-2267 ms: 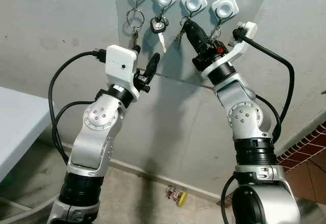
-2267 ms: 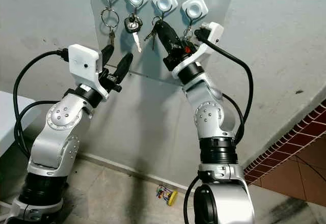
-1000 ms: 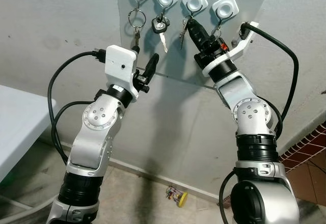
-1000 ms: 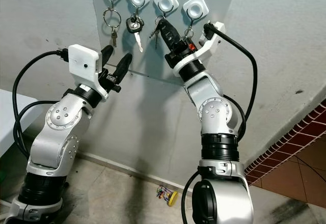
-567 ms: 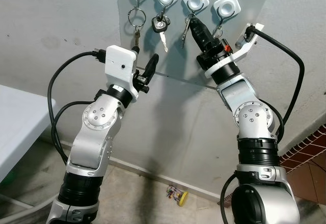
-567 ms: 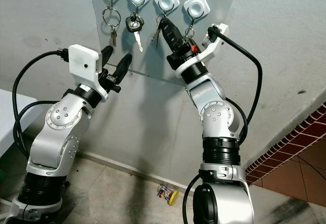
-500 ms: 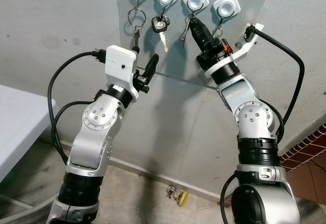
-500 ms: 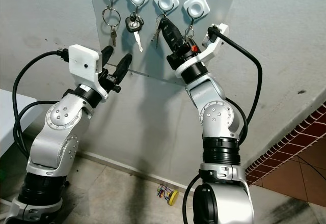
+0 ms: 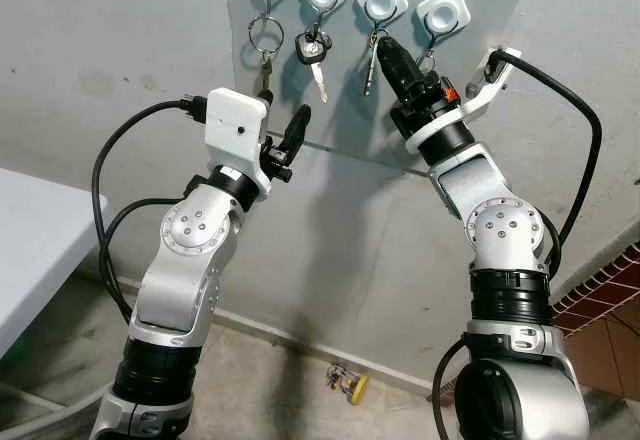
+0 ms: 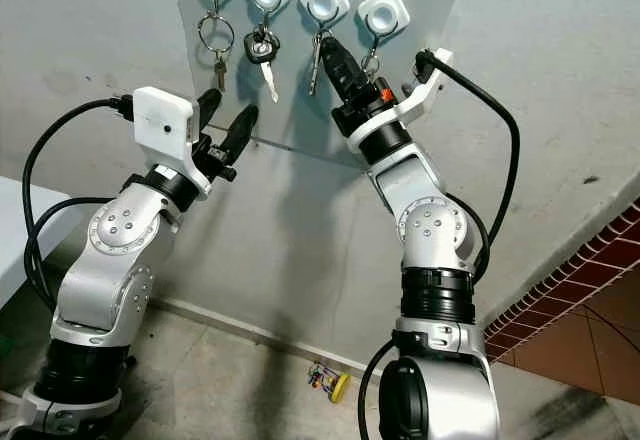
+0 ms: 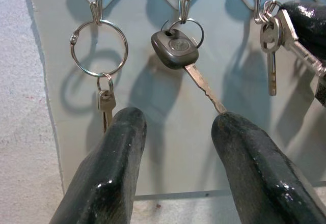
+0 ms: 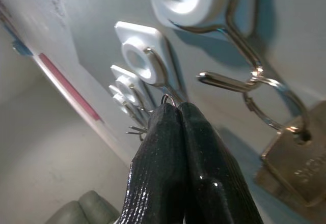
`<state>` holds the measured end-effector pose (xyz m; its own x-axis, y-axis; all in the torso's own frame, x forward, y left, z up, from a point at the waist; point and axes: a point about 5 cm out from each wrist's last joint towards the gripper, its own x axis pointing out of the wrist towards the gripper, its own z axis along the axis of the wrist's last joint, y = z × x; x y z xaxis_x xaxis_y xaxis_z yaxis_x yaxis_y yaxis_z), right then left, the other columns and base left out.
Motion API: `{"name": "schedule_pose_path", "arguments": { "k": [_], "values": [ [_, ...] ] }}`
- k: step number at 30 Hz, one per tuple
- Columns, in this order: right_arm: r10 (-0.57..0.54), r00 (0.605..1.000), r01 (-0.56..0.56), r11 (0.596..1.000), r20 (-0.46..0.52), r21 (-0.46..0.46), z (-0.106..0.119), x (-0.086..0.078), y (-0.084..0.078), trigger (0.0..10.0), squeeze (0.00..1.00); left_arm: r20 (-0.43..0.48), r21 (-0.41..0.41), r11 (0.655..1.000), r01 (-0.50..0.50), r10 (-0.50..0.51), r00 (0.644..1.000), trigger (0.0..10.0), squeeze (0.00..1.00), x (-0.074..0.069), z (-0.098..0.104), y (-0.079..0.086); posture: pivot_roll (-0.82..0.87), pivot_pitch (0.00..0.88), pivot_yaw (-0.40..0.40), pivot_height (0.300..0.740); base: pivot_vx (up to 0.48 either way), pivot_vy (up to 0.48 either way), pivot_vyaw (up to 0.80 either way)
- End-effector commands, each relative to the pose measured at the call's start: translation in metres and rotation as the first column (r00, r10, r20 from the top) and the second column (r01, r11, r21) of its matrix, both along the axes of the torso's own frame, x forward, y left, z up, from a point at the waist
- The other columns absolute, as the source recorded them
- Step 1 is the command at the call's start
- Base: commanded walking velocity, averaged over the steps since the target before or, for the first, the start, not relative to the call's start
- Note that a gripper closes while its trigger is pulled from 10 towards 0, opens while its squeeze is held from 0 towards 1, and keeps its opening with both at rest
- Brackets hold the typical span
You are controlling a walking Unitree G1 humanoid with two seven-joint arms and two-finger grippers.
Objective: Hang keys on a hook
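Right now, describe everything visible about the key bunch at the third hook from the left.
The key bunch is silver metal: a small ring carrying at least two plain keys, one hanging straight down, one angled toward the right gripper. Its ring sits at the wire hook under the third white wall mount. The gripper's black fingers are closed together at the ring, so the bunch is not yet released.

Stereo head pair facing the hook board (image 9: 350,60) from above; both wrist cameras close on it.

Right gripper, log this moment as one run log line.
right gripper: shut on key ring | at third hook | left gripper: open, idle below
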<state>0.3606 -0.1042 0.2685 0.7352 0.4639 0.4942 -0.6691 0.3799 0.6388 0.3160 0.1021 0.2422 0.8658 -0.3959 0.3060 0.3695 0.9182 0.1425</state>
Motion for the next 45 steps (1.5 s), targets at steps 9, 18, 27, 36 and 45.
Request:
{"name": "schedule_pose_path", "arguments": {
  "k": [9,18,27,36,45],
  "values": [
    [0.002,1.0,-0.003,1.0,-0.021,-0.022,0.006,0.001,0.0,10.0,0.0,0.02,0.002,1.0,0.009,-0.009,1.0,10.0,0.0,-0.003,0.006,-0.002,0.04,0.106,-0.077,0.74,0.0,0.0,0.0],
    [-0.015,0.999,0.017,0.999,0.038,-0.048,0.001,-0.004,-0.001,10.0,1.0,0.014,0.003,1.0,-0.002,0.002,1.0,10.0,0.0,-0.003,0.004,-0.001,0.04,0.108,-0.08,0.74,0.0,0.0,0.0],
    [-0.067,0.998,0.069,0.98,0.018,-0.186,-0.039,-0.013,-0.004,10.0,1.0,-0.026,0.006,1.0,-0.024,0.024,0.999,10.0,0.0,-0.002,-0.011,0.001,0.04,0.109,-0.081,0.74,0.0,0.0,0.0],
    [-0.183,0.977,0.133,0.923,-0.108,-0.361,-0.11,-0.027,-0.022,10.0,1.0,-0.203,-0.12,0.982,-0.147,0.121,0.972,10.0,0.0,0.008,-0.057,0.018,0.01,0.102,-0.066,0.74,0.0,0.0,0.0],
    [-0.358,0.896,0.181,0.834,-0.262,-0.521,-0.19,-0.043,-0.05,10.0,1.0,-0.418,-0.154,0.964,-0.215,0.134,0.898,10.0,0.0,0.001,-0.134,0.022,-0.03,0.099,-0.048,0.74,0.0,0.0,0.0]
  ]
}}
